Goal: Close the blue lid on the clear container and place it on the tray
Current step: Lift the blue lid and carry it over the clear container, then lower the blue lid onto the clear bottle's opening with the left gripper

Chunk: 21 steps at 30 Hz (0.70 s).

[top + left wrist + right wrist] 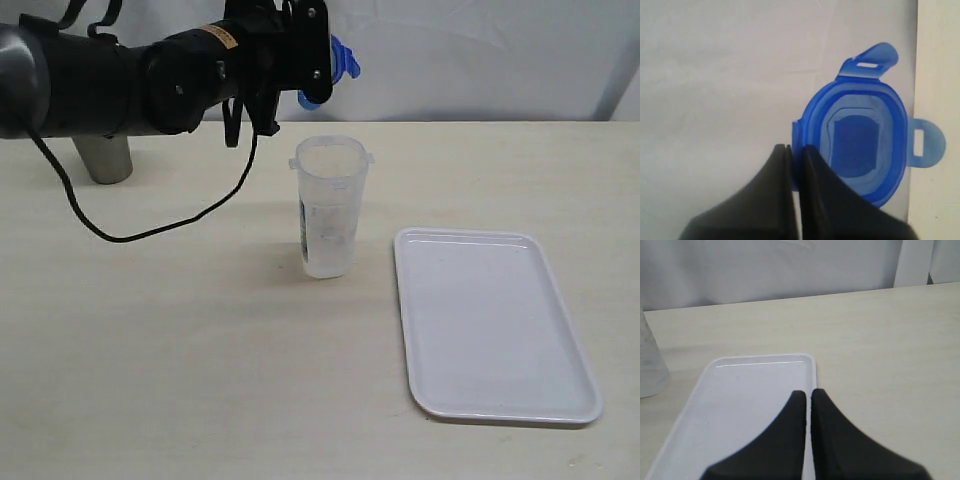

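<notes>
Left wrist view shows the left gripper [795, 149] pressed nearly together on one edge of the blue lid [855, 145]. It pinches what looks like a thin side flap, and the rest of the lid juts out free with two other flaps sticking outward. In the exterior view the lid hangs in the air, above and a little behind the open mouth of the clear container [330, 205], not touching it. The container stands upright on the surface [200, 350], just beside the tray [497, 237] but apart from it. The lid looks light and thin. Its flaps probably bend, so held by one edge it could swivel or slip when pushed down onto the rim, and the stiffer ring would be a surer hold. The container seems empty, light, tall and narrow, so it should tip easily under a sideways push. Its smooth walls may be slippery and may give a little. The middle of the body, below the small rim tabs, looks like the best place to grip, with modest pressure. The right gripper [808, 392] has its fingers drawn together with only a sliver between them, holding nothing, held back short of the tray.
</notes>
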Tool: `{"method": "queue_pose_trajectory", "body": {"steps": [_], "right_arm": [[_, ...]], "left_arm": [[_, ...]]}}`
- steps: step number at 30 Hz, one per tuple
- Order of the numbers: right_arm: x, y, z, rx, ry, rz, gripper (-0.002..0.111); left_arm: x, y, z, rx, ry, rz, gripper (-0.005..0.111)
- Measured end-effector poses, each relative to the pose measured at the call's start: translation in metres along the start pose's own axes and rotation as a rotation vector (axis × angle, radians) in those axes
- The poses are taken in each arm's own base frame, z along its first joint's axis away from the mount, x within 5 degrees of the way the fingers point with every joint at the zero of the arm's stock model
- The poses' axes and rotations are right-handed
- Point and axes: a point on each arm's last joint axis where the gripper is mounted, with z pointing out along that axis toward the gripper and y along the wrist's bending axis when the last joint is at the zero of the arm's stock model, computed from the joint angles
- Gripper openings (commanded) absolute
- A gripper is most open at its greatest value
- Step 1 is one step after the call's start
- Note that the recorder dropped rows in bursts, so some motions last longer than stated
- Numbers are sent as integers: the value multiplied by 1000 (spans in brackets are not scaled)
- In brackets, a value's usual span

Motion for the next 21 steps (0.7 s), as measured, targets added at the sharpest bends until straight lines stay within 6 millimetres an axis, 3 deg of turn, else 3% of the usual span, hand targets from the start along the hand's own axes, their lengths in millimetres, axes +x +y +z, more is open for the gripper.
{"method": "queue_pose_trajectory", "body": {"steps": [3, 8, 15, 18, 21], "right_arm": [[0, 0, 0, 0, 0, 0, 4], [0, 0, 0, 0, 0, 0, 4], [0, 0, 0, 0, 0, 0, 4], [0, 0, 0, 0, 0, 0, 4], [0, 0, 0, 0, 0, 0, 4]], "left_arm": [[-11, -6, -2, 37, 20, -68, 0], [-43, -17, -8, 86, -36, -36, 0], [-32, -3, -8, -71, 110, -15, 0], [-23, -3, -10, -90, 206, -149, 0], [-28, -7, -12, -69, 220, -218, 0]]}}
